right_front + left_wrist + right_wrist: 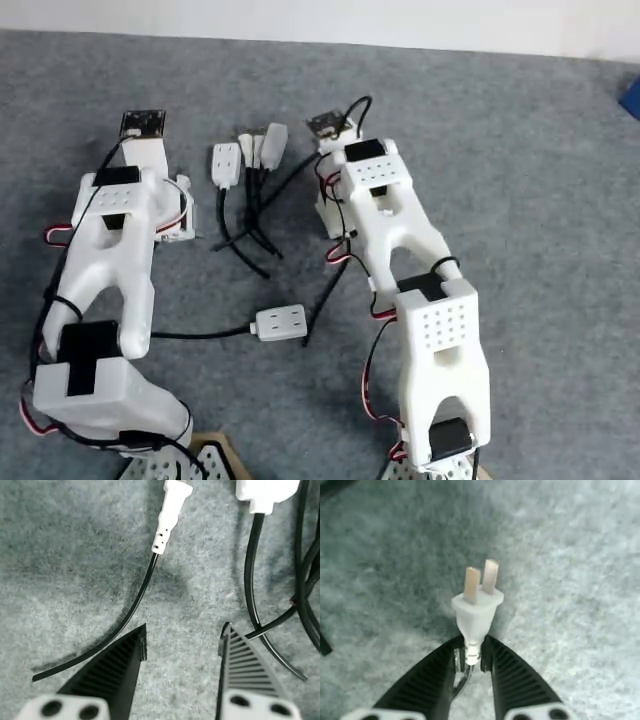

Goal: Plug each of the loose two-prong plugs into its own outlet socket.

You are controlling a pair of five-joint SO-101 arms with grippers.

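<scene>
A grey felt table cover (540,180) carries everything. Near its middle lies a white multi-socket outlet block (280,321) on a black cord (200,333). The right arm's black ribbed gripper (472,642) is clamped on the neck of a white two-prong plug (476,605), prongs pointing away from the jaws, likely for a straight push into a socket. The left black ribbed gripper (185,627) gapes wide, empty. A second white plug (171,505) lies ahead of its jaws, apart, toward the cover's far edge.
</scene>
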